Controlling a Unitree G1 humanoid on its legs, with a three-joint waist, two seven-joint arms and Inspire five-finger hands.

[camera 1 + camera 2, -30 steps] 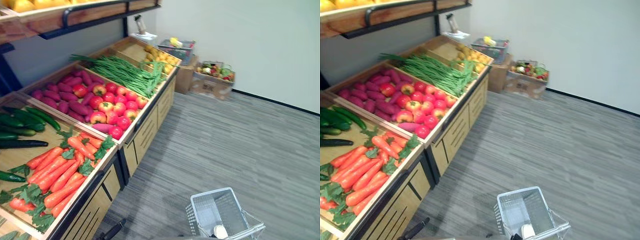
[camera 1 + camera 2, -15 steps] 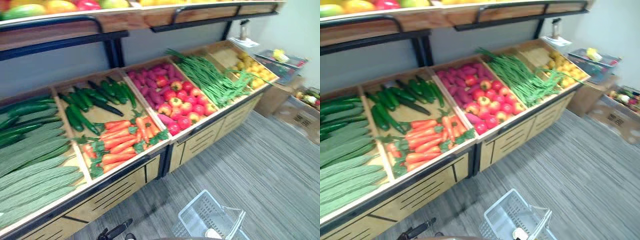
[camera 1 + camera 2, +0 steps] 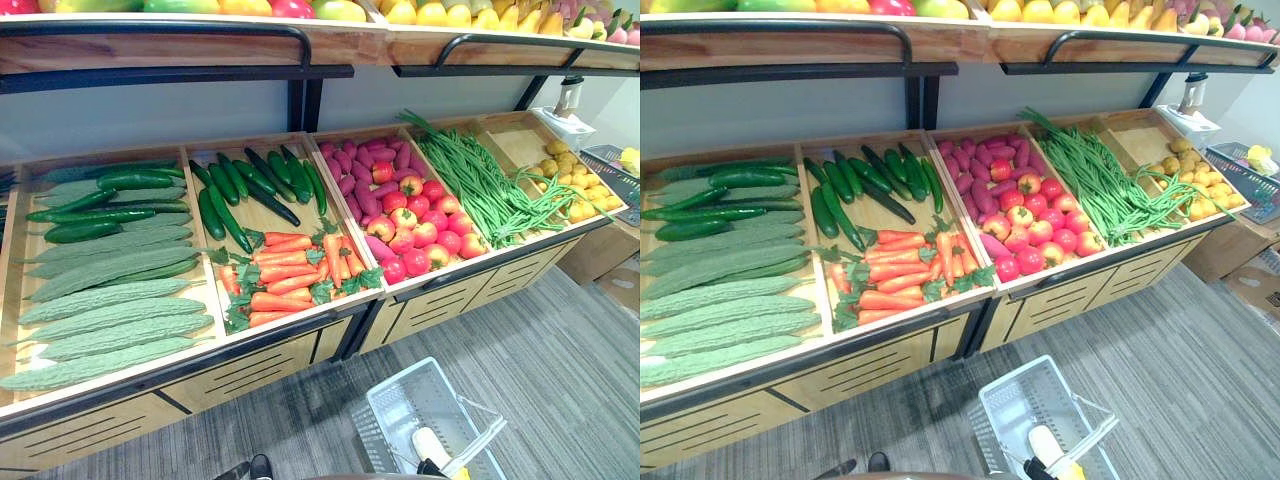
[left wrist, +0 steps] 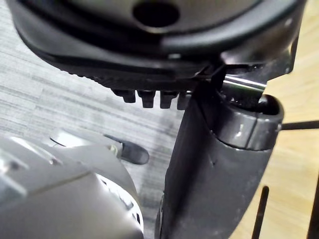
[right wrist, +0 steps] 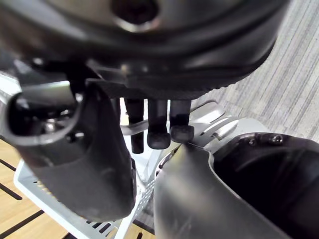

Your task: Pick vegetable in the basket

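Note:
A white wire basket [image 3: 398, 402] hangs low over the grey floor in front of the stall. My right hand [image 3: 432, 448] holds it from above, its fingers [image 5: 158, 128] curled round the metal handle [image 5: 219, 127]. A white and yellow item lies in the basket. The stall holds carrots [image 3: 290, 285], dark cucumbers [image 3: 250, 185], pale bitter gourds [image 3: 100, 300], purple sweet potatoes [image 3: 350, 165], red tomatoes [image 3: 420, 225] and green beans [image 3: 480, 180]. My left hand [image 4: 214, 174] hangs by the wooden front of the stall, relaxed, with nothing in it.
Small yellow produce [image 3: 570, 180] fills the crate at the far right. An upper shelf [image 3: 200, 45] of fruit on black brackets overhangs the crates. A cardboard box [image 3: 622, 285] stands on the floor at the right. Grey floor lies between the stall and the basket.
The whole view has swung left, so the camera now faces the stall head-on and the gourd crates show. The basket stays low at the right in my right hand.

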